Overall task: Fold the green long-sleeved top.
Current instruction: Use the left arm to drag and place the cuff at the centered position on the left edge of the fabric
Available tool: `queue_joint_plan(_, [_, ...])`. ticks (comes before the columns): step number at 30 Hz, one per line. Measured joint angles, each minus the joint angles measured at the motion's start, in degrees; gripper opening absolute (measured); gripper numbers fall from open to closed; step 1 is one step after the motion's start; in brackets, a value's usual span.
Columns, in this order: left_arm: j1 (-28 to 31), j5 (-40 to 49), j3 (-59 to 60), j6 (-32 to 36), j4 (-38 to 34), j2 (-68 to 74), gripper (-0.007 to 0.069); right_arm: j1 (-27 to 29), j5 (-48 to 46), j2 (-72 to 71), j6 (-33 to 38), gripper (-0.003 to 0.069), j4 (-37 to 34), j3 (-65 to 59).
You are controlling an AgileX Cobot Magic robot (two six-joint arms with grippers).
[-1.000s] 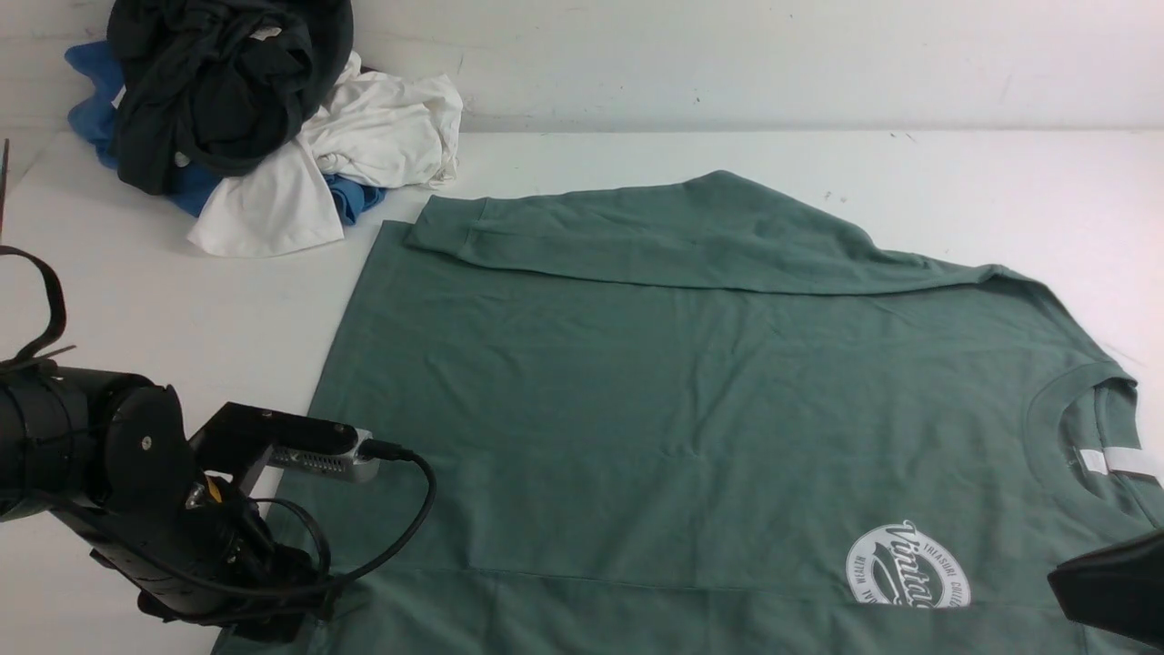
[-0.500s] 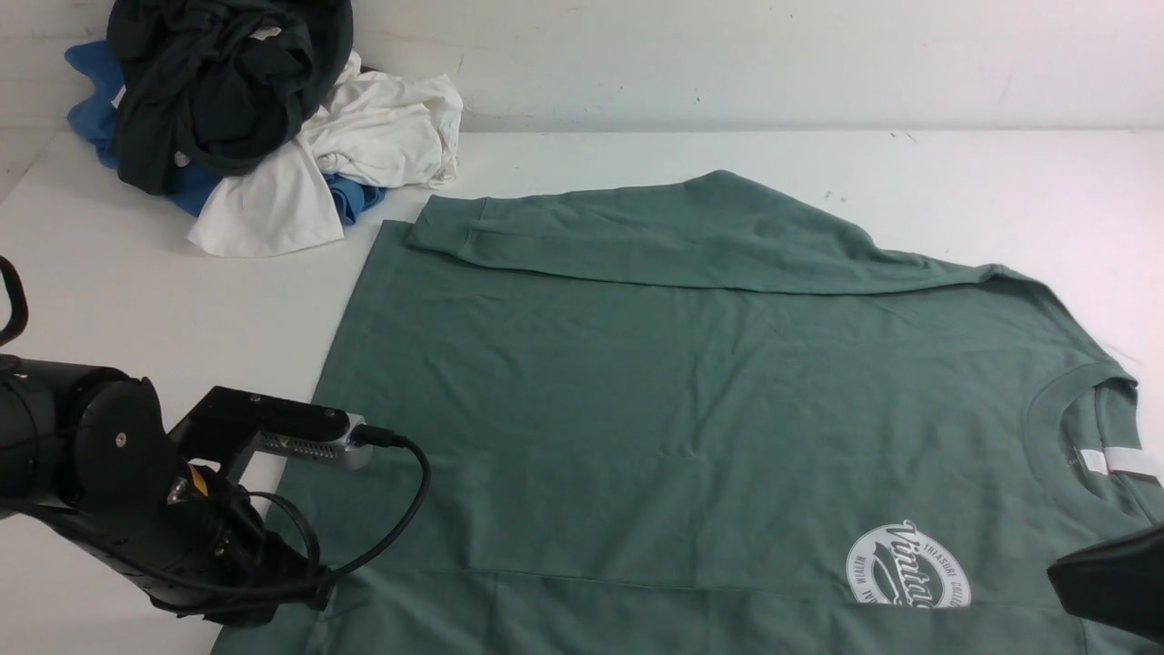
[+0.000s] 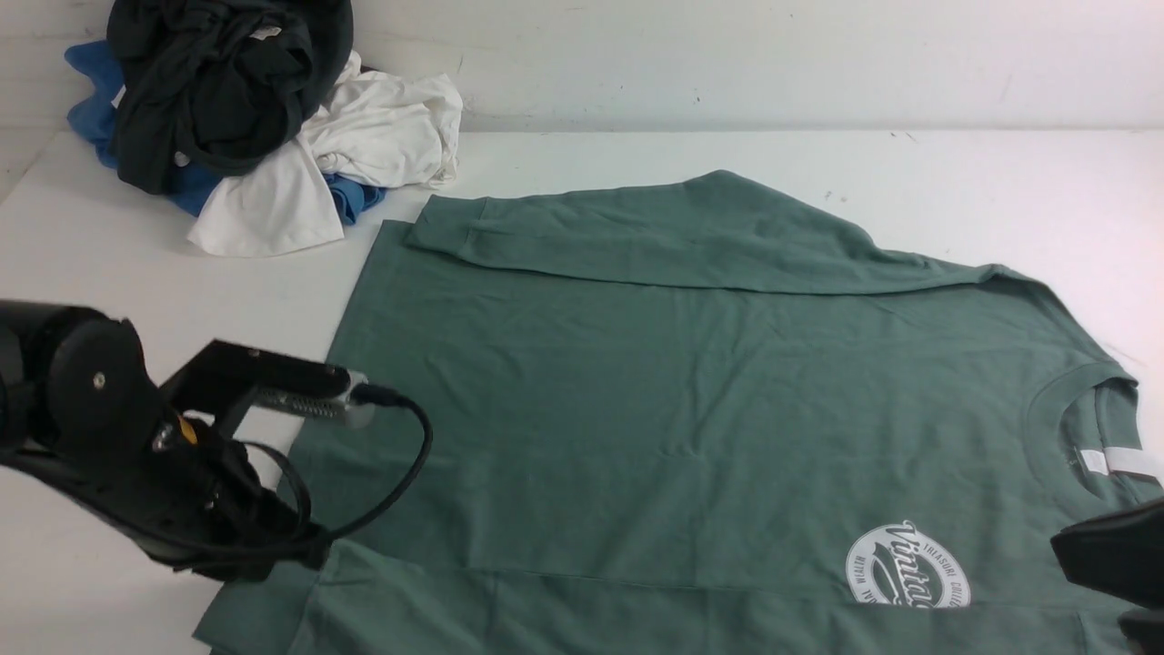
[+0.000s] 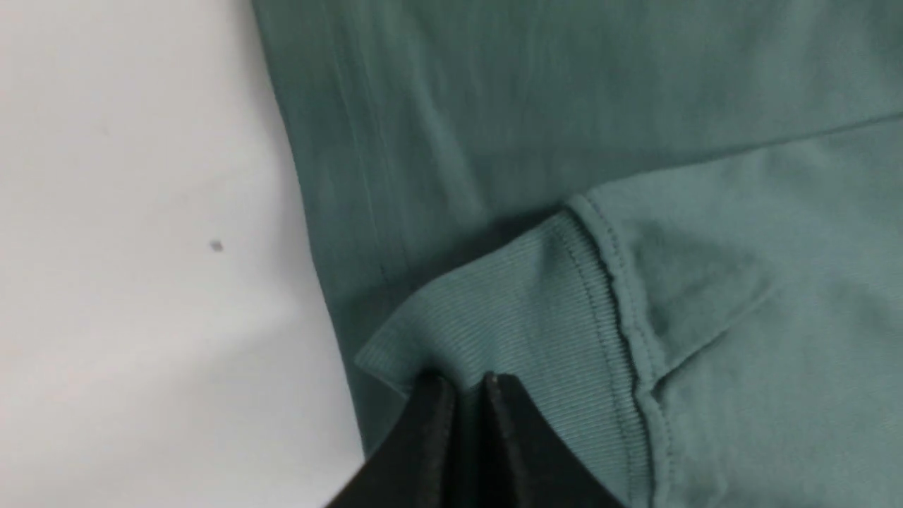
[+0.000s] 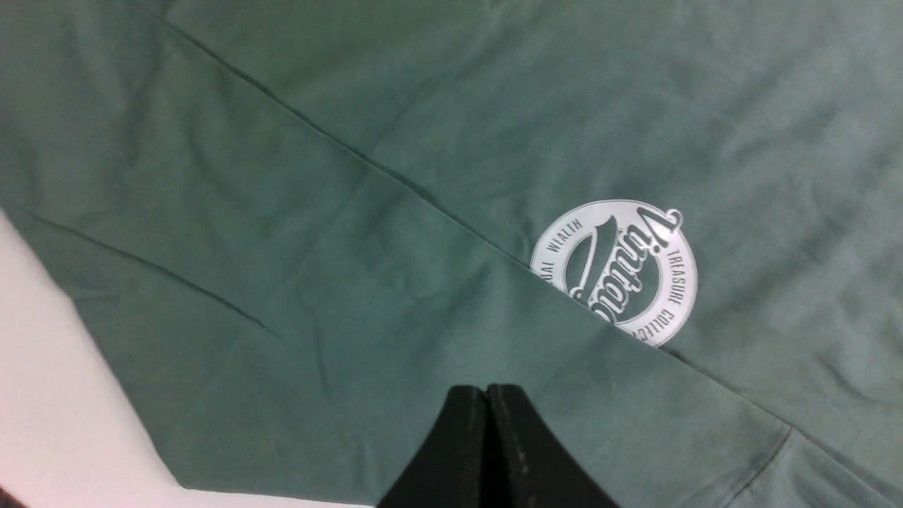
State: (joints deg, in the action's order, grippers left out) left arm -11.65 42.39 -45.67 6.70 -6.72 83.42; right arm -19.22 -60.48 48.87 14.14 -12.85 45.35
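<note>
Big sage-green cotton long-sleeved top (image 3: 691, 391) lies flat, chest up, on white table (image 3: 637, 155). Left gripper (image 4: 462, 384) is clenched on its ribbed cuff (image 4: 515, 310) at the top's near-left corner. Right gripper (image 5: 487, 391) is pinched tight, no cloth seen btwn tips, over fabric nr round white logo (image 5: 615, 271).

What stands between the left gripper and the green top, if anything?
Nothing visible does. The jaws of the left gripper are closed directly on the ribbed cuff of the green top. The pile of other clothes lies at the table's far left corner, not on the top.
</note>
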Motion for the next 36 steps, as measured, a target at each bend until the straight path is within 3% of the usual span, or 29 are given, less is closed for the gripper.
queue_joint_plan(6, [0.0, 8.5, -14.3, 1.4, 1.1, -0.6, 0.0023, 0.0, 1.1, 5.5, -3.1, -0.0014, 3.9, 0.0])
queue_joint_plan(18, [-0.1, 15.6, -36.5, 3.7, 1.3, 2.4, 0.0023, 0.0, 13.0, 21.2, -7.2, -0.0014, 6.2, 0.0])
queue_joint_plan(28, [-0.1, 15.7, -42.0, 4.8, 2.8, 11.0, 0.0023, 0.0, 14.4, 25.9, -9.2, -0.0006, 8.7, 0.0])
queue_joint_plan(36, [-0.1, 10.7, -42.2, -2.2, 13.4, 19.3, 0.0023, 0.0, 10.9, 21.7, -10.1, 0.0, 9.8, 0.0])
